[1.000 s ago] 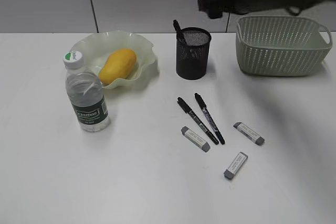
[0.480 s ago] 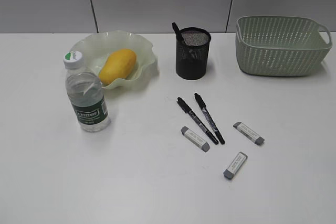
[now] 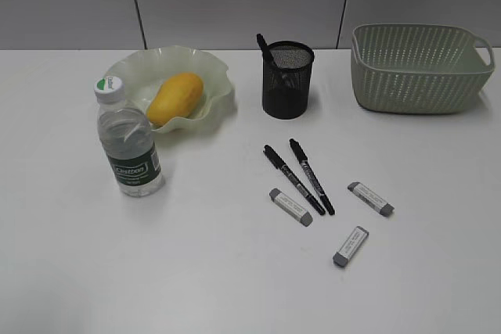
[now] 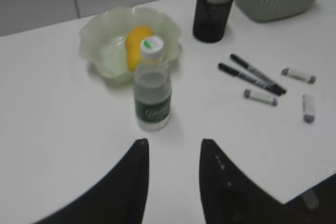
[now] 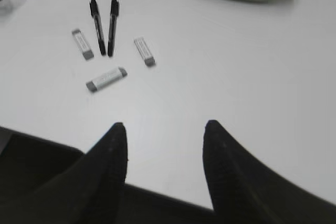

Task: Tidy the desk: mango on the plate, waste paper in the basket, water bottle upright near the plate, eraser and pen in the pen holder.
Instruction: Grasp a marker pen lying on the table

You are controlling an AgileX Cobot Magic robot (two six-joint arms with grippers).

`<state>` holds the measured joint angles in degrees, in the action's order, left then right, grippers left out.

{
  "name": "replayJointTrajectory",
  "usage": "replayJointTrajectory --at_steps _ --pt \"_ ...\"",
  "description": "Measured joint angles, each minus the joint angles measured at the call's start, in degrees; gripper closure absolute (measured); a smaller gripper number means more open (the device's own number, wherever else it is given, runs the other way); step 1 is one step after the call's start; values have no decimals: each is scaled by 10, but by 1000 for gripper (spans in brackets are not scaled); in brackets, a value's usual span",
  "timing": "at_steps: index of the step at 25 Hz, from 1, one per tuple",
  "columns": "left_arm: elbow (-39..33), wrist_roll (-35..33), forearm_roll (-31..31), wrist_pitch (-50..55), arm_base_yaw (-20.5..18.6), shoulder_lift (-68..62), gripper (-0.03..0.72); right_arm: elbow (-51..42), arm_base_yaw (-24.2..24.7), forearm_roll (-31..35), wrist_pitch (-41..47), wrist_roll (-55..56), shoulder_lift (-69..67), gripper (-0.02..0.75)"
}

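Exterior view
Mango [image 3: 174, 98]: lies in the plate [image 3: 218, 70] at the back left of the desk [image 3: 196, 271]; long axis slants from near-left to far-right.
Water bottle [image 3: 127, 143]: upright, cap on top, just in front of the plate's left part.
Pen holder [image 3: 287, 80]: upright at back centre, one dark pen [image 3: 265, 46] sticking out of it, leaning left.
Basket [image 3: 420, 68]: back right, open side up; its inside cannot be made out.
Loose pens [image 3: 300, 177]: two black ones side by side, nearly parallel, long axes running from far-left to near-right, in front of the pen holder.
Erasers: left eraser [image 3: 291, 206] just beside the pen tips, right eraser [image 3: 371, 198] apart to the right, near eraser [image 3: 351, 246] closest to the camera and tilted the other way.
Grippers: neither appears here.

Left wrist view
Left gripper [image 4: 173, 153]: fingers parted by a moderate gap, nothing between them, above bare desk short of the water bottle.
Bottle and mango: bottle stands directly before the plate, mango behind it.

Right wrist view
Right gripper [image 5: 165, 145]: fingers spread wide, empty, over bare desk well short of the erasers and pens.
Pens here: long axes point away from the camera.
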<state>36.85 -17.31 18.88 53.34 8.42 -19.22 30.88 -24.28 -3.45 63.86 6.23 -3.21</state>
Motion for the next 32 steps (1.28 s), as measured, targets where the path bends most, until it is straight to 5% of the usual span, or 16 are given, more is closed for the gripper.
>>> replayJointTrajectory --at_steps 6,9,11,14,16,19,22,26,32 --pt "81 -69 121 -51 4 -191 459 -16 0 0 -37 -4 27 358" --pt "136 -94 125 -64 52 -279 482 -16 0 0 -40 -6 33 360" --pt "172 -95 113 -89 118 -338 499 -16 0 0 -40 -6 35 365" --pt "220 -27 33 -155 269 -423 527 -16 0 0 -40 -6 35 386" --pt "244 67 -73 -186 380 -498 534 -16 0 0 -40 -6 35 397" --pt "290 266 -234 -184 479 -648 533 -16 0 0 -40 -6 35 400" --pt "350 387 -292 -174 489 -787 433 -16 0 0 -40 -6 35 402" --pt "439 428 -251 -163 463 -917 222 -16 0 0 -40 -6 35 403" --pt "533 609 -236 -158 400 -1023 217 -16 0 0 -40 -7 35 405"
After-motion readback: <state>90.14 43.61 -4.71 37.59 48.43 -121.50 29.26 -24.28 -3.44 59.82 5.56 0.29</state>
